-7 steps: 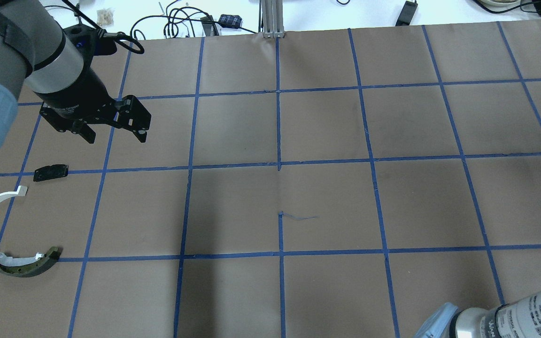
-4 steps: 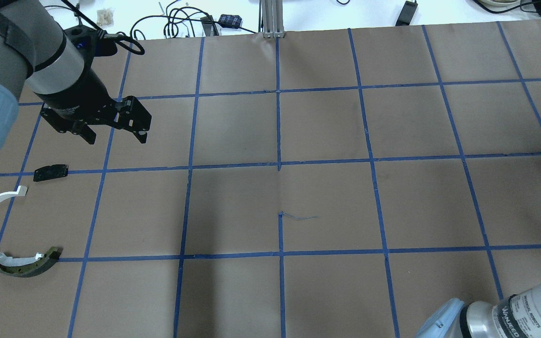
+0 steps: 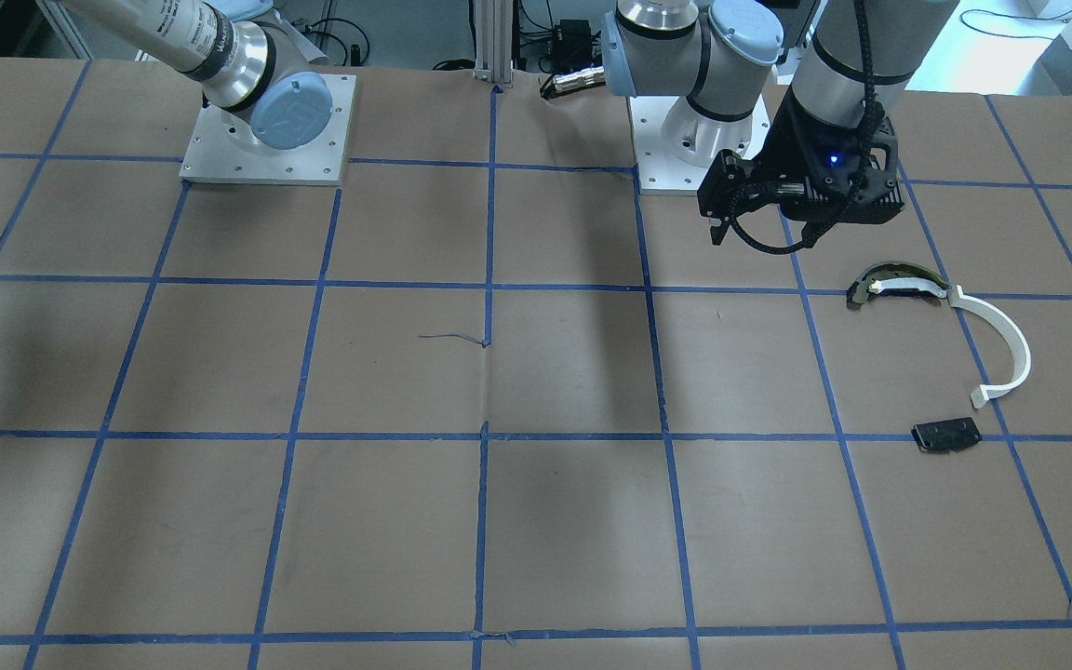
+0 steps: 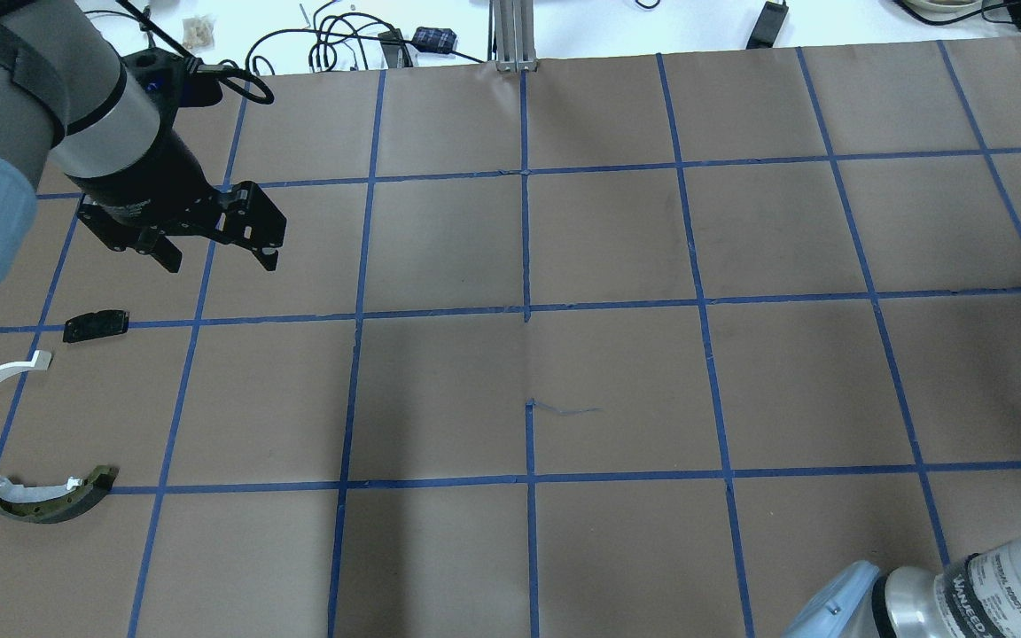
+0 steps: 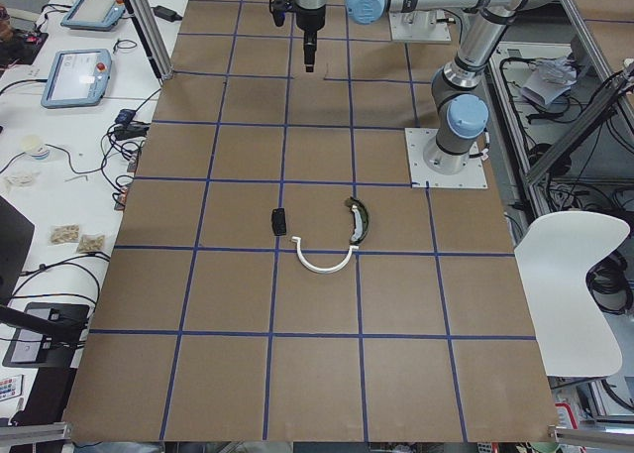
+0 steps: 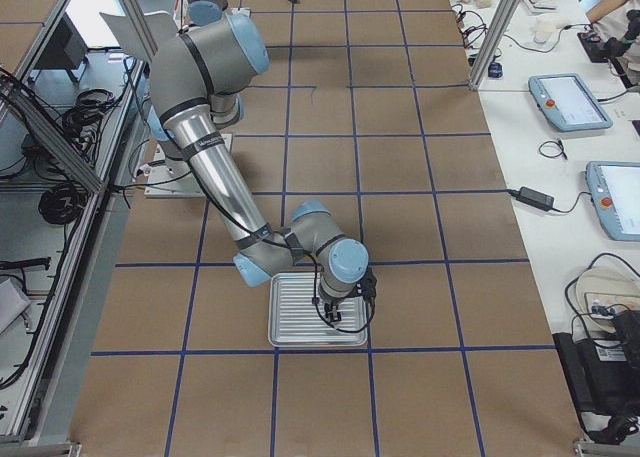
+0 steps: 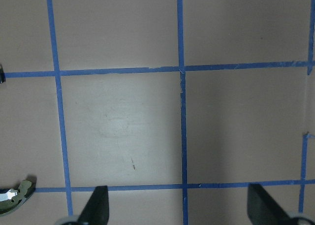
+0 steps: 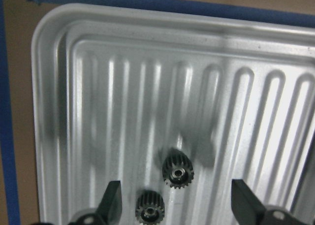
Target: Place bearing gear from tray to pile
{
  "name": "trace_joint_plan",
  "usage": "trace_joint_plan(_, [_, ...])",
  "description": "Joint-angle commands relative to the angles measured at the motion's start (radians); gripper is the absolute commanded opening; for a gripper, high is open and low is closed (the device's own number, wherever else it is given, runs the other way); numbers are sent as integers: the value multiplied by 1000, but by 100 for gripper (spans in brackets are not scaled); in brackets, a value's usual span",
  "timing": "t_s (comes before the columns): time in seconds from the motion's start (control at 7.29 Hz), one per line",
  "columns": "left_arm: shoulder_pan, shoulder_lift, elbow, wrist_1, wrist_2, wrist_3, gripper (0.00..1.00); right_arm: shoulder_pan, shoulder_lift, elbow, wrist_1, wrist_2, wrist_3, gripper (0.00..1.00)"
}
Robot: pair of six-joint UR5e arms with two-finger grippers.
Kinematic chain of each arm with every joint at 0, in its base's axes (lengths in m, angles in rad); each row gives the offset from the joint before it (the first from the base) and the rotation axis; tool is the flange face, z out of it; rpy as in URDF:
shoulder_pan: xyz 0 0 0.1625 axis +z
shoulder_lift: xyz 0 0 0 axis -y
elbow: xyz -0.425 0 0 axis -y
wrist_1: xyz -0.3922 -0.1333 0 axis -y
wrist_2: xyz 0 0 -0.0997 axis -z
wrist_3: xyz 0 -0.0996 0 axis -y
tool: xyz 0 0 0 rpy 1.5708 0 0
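While the right hand (image 8: 177, 198) hangs wide open and empty just above the tray (image 8: 74, 87), two small gears (image 8: 177, 171) lie loose on its ribbed floor below the spread fingers, so the pick-up is not yet done. Next it likely has to drop, centre on one gear and close without catching the other. It must then carry that gear across the worktop (image 4: 617, 381) to the pile (image 3: 1020, 349), near which the left hand (image 4: 221, 260) hovers open and empty.

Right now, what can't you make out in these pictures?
Lower gear: right wrist view, cut off by the bottom edge.
Tray: same view, right side runs off frame.
Curved metal piece: left wrist view, cropped at the corner.
Black block: exterior left view, too small for detail.
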State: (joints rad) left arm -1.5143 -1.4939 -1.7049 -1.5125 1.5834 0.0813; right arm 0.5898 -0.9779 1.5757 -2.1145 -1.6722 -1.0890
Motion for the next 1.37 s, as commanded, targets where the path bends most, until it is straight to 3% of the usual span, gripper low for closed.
trace_joint_plan(0.0, [0, 1, 1, -2, 1, 2, 100, -1, 2, 1, -15, 0, 3, 76])
trace_joint_plan(0.55, [0, 1, 1, -2, 1, 2, 100, -1, 15, 1, -22, 0, 3, 71])
trace_joint_plan(1.24, [0, 1, -1, -2, 1, 2, 100, 1, 15, 3, -18, -3, 0, 22])
